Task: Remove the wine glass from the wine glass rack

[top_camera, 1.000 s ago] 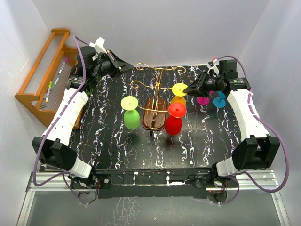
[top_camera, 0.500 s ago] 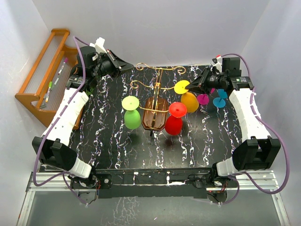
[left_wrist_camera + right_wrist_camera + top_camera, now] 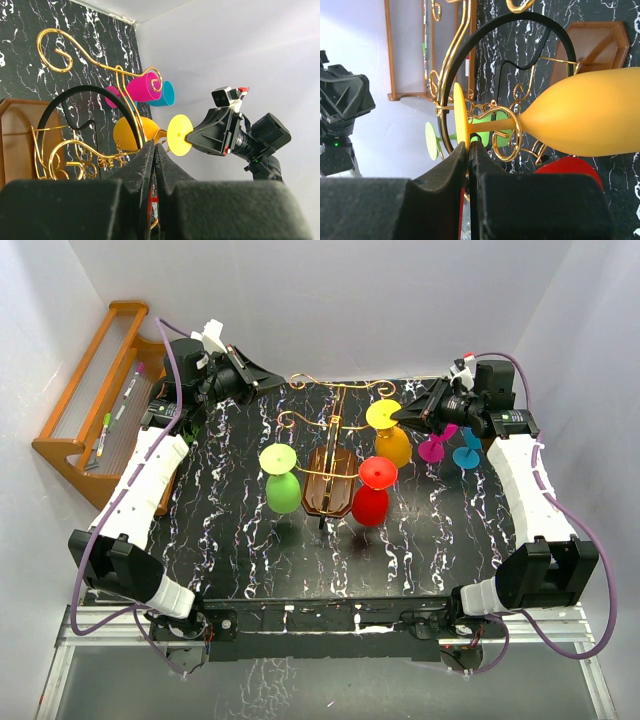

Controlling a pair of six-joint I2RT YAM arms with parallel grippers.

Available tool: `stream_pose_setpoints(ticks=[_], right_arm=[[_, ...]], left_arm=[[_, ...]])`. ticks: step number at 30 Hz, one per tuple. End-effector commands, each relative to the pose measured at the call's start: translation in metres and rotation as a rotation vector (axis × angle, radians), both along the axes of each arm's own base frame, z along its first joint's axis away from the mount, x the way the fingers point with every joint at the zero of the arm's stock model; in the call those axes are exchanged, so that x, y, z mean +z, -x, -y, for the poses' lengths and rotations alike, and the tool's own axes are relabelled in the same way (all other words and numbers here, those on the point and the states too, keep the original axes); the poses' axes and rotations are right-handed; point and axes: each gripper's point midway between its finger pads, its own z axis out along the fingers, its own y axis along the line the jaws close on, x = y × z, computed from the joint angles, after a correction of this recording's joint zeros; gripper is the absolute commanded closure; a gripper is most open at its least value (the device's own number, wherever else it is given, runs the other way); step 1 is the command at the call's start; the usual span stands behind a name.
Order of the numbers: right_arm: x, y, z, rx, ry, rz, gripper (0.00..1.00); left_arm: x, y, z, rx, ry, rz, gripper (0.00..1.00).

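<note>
While the right gripper point(image 3: 400, 416) pinched the yellow foot of the orange wine glass point(image 3: 392, 447) near the far edge of the counter point(image 3: 230, 540) in the top view, the left wrist view showed the left gripper point(image 3: 154, 146) closed and empty. In the right wrist view the stem lay inside a curl of the wine glass rack point(image 3: 592, 45).

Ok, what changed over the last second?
The right gripper, shut on the yellow foot of the orange wine glass, moved toward the far edge, taking the glass along; its stem is still in a curl of the rack. The left gripper, green glass, red glass: unchanged.
</note>
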Motion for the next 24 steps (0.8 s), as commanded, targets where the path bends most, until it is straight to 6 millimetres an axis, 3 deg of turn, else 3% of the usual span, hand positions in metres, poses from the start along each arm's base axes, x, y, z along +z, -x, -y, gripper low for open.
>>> stream_pose_setpoints(ticks=[1, 7, 17, 24], right_arm=[[0.025, 0.001, -0.006, 0.062, -0.050, 0.110, 0.92], [0.024, 0.014, -0.019, 0.186, -0.075, 0.091, 0.92], [0.013, 0.043, -0.024, 0.277, -0.063, 0.058, 0.92], [0.006, 0.038, -0.035, 0.292, -0.069, 0.053, 0.92]], left_arm=[[0.014, 0.008, 0.000, -0.020, 0.020, 0.043, 0.98], [0.017, 0.008, 0.003, -0.036, 0.039, 0.048, 0.95], [0.022, -0.001, 0.011, -0.063, 0.076, 0.049, 0.90], [0.021, -0.001, 0.013, -0.072, 0.095, 0.036, 0.88]])
